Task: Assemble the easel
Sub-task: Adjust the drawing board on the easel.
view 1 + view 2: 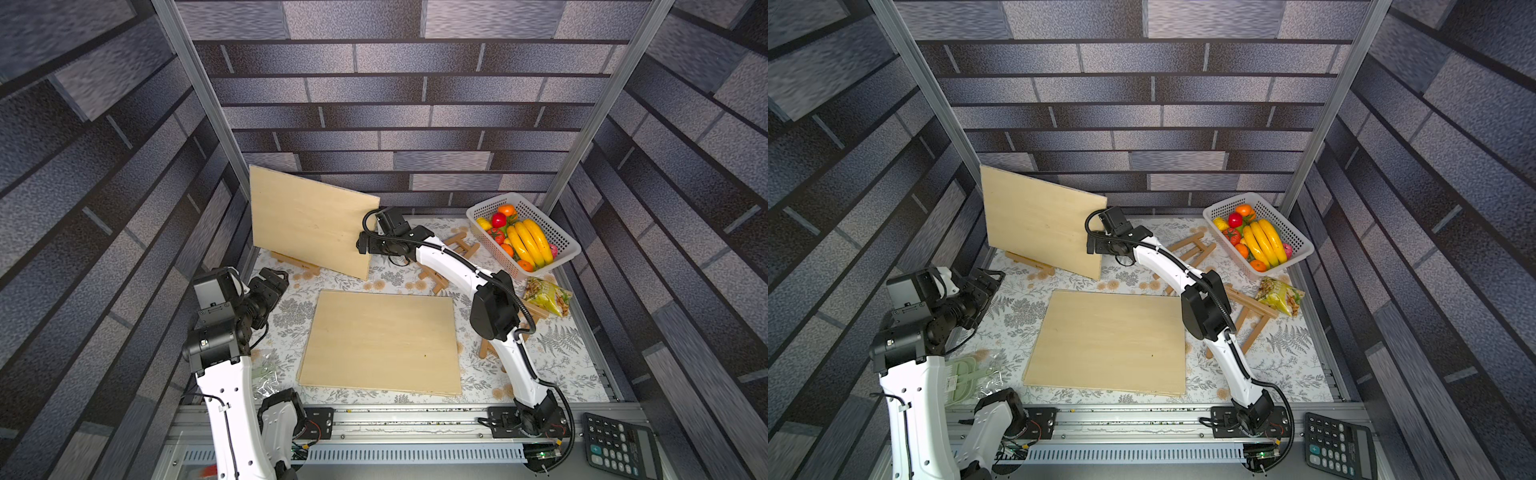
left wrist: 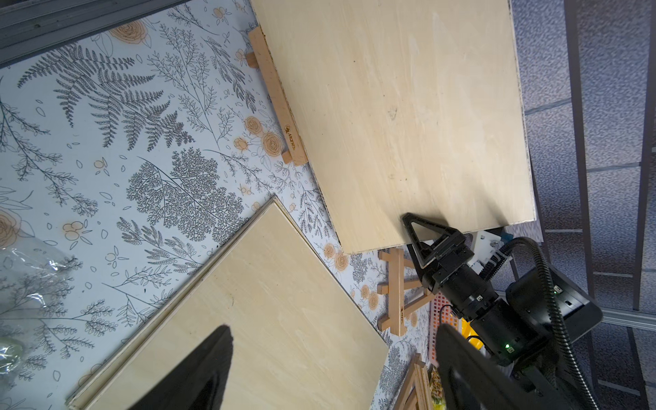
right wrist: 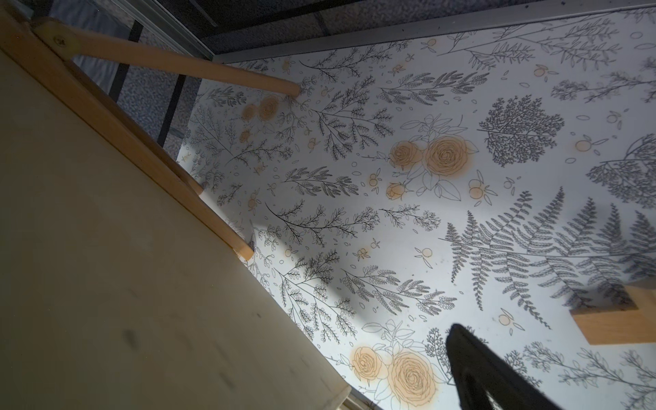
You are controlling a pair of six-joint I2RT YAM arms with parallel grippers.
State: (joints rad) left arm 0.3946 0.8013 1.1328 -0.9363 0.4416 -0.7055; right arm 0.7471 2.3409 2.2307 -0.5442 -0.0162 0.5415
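Observation:
A wooden easel (image 1: 297, 262) (image 1: 1030, 263) stands at the back left. A pale plywood board (image 1: 309, 220) (image 1: 1042, 224) (image 2: 397, 106) leans on it, lower edge on its ledge (image 2: 280, 103). My right gripper (image 1: 376, 221) (image 1: 1102, 220) (image 3: 330, 358) is open astride the board's right edge: one finger (image 2: 424, 236) is in front, the other behind, apart from the wood. The right wrist view shows the board's back (image 3: 106, 248) and the easel's rear leg (image 3: 184, 67). My left gripper (image 1: 274, 279) (image 1: 988, 279) (image 2: 333, 355) hangs open and empty at the left.
A stack of flat boards (image 1: 382, 340) (image 1: 1108, 340) (image 2: 248, 312) lies mid-table. Two folded easels (image 1: 453, 249) (image 1: 1250, 316) lie at the right. A white fruit basket (image 1: 561, 249), a snack bag (image 1: 546, 296), a calculator (image 1: 619, 449) and a plastic packet (image 1: 967, 374) sit around the edges.

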